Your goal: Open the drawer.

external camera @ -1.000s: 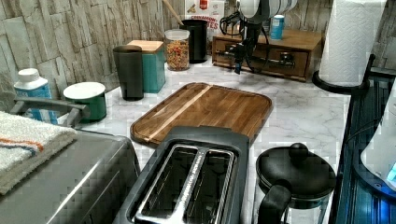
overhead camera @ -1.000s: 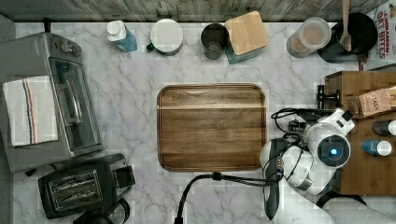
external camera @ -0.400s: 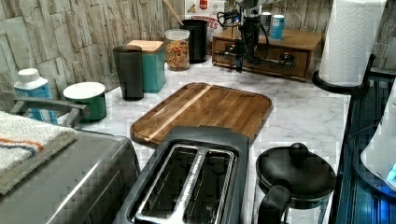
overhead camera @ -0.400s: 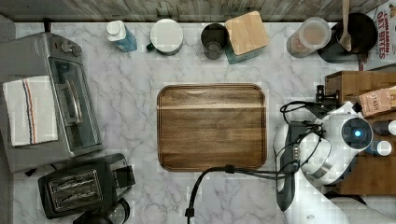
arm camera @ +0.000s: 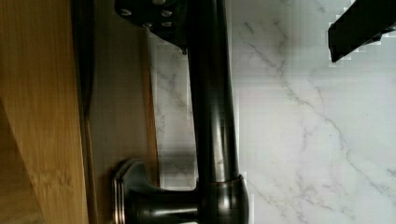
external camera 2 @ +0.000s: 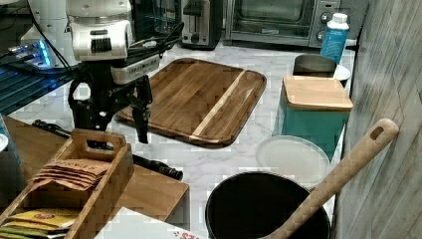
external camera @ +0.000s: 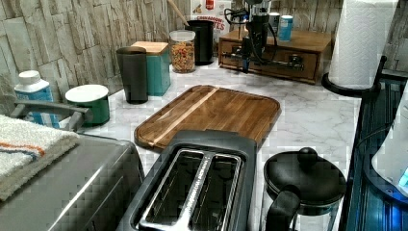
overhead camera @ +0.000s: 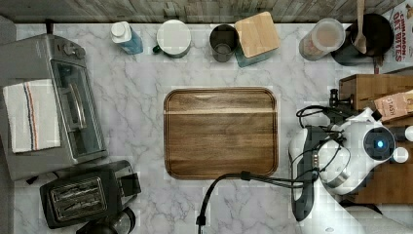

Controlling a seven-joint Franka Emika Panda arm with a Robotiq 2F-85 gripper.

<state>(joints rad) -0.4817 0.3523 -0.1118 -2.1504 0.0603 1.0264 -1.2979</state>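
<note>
Marble counter [external camera: 312,110] | pincer [arm camera: 271,28] spread wide, 2 fingers straddling drawer [external camera: 279,60] handle [arm camera: 212,116] | nothing gripped

brown drawer [external camera: 276,60], black handle [arm camera: 212,107], white-veined marble counter [overhead camera: 146,97]

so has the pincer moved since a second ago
Yes. In the top view the pincer has tilted, its fingers staying about where they were, over the drawer handle.

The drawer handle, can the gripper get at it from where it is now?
Probably yes. The gripper is open astride the black bar handle, one finger on the marble side, and nothing lies between them.
</note>
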